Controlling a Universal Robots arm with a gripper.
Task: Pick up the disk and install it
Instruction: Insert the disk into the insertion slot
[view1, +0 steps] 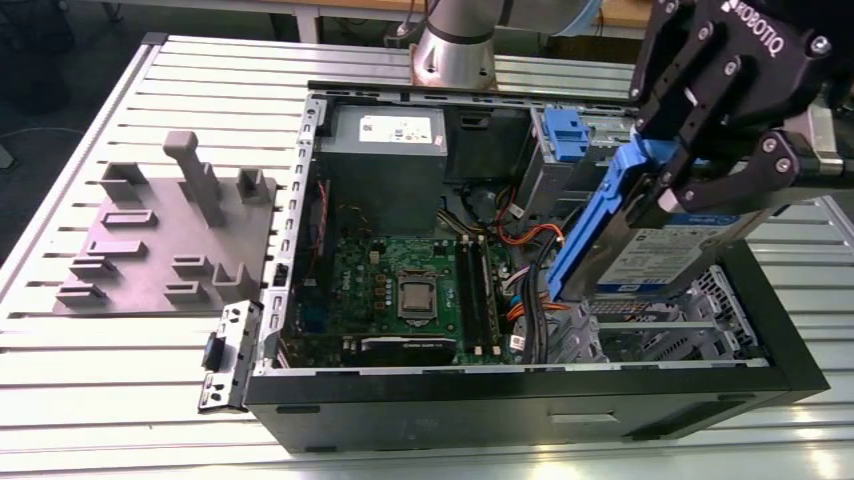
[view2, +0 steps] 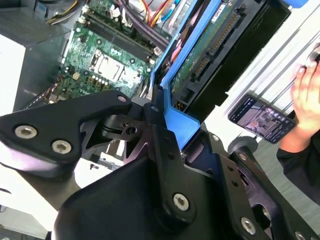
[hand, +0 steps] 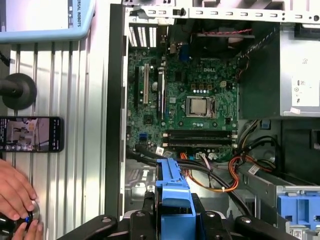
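We count one disk (view1: 667, 245), one open computer case (view1: 534, 385), one grey fixture block (view1: 167, 235) lying on the slatted table (view1: 80, 360) beside the case, one phone (hand: 31, 134) on the table, and one person's hand (hand: 15, 192) near that phone.

Our arm reaches in over the case from the exterior view's right, with the gripper (view1: 707, 150) poised above the case's drive cage end, well above the motherboard (view1: 400, 290).

Our fingers (view1: 687, 75) are clenched on the disk, gripping it by its blue carrier bracket (view2: 177, 120). The disk hangs tilted on edge over the case, its labelled face turned toward the exterior camera and its lower end down near the cage, apart from the motherboard.
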